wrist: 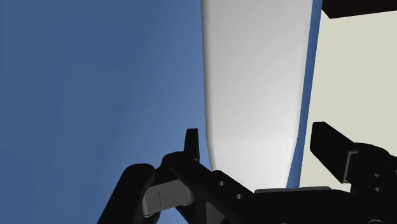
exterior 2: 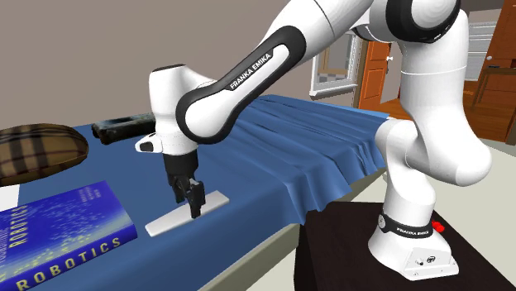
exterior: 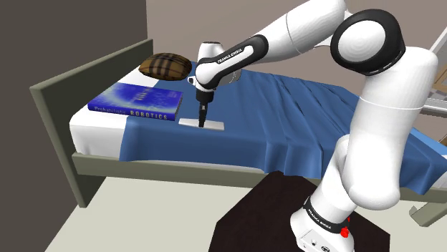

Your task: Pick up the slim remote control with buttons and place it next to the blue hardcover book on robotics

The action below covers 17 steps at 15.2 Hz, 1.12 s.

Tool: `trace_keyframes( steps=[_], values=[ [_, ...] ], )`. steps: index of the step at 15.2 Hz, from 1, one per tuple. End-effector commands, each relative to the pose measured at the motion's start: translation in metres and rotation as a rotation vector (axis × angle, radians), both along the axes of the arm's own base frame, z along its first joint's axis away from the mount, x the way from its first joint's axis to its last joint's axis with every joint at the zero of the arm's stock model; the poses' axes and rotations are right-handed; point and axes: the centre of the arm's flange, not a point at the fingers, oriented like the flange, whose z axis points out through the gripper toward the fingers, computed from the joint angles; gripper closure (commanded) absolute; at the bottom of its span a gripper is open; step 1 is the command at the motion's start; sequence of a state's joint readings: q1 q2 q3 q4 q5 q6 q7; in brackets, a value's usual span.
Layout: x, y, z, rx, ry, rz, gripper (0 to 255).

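bed [exterior: 157, 169]: grey-green headboard [exterior: 54, 107] and frame, white mattress, blue cover [exterior: 301, 114] draped over the side. plaid cushion [exterior: 165, 66] beside the headboard. wall [exterior: 71, 36] dark brown-grey. floor [exterior: 143, 222] pale beige. orange wooden door [exterior 2: 376, 74] beyond the bed.

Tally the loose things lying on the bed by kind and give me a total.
Blue book: 1
Pale flat remote: 1
Brown plaid cushion: 1
Dark elongated object: 1
Total: 4
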State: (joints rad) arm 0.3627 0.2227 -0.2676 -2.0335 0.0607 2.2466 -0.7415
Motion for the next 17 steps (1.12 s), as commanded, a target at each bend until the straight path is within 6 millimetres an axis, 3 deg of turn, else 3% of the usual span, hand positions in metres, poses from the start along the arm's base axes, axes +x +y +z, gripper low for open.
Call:
trace_keyframes(
  steps=[1, 5, 9, 17],
  values=[
    [0.0, 0.0, 0.0, 0.0, 0.0, 0.0, 0],
    [0.0, 0.0, 0.0, 0.0, 0.0, 0.0, 0],
    [0.0, 0.001, 0.05, 0.0, 0.0, 0.0, 0],
    [0.0, 0.001, 0.05, 0.0, 0.0, 0.0, 0]
  ],
)
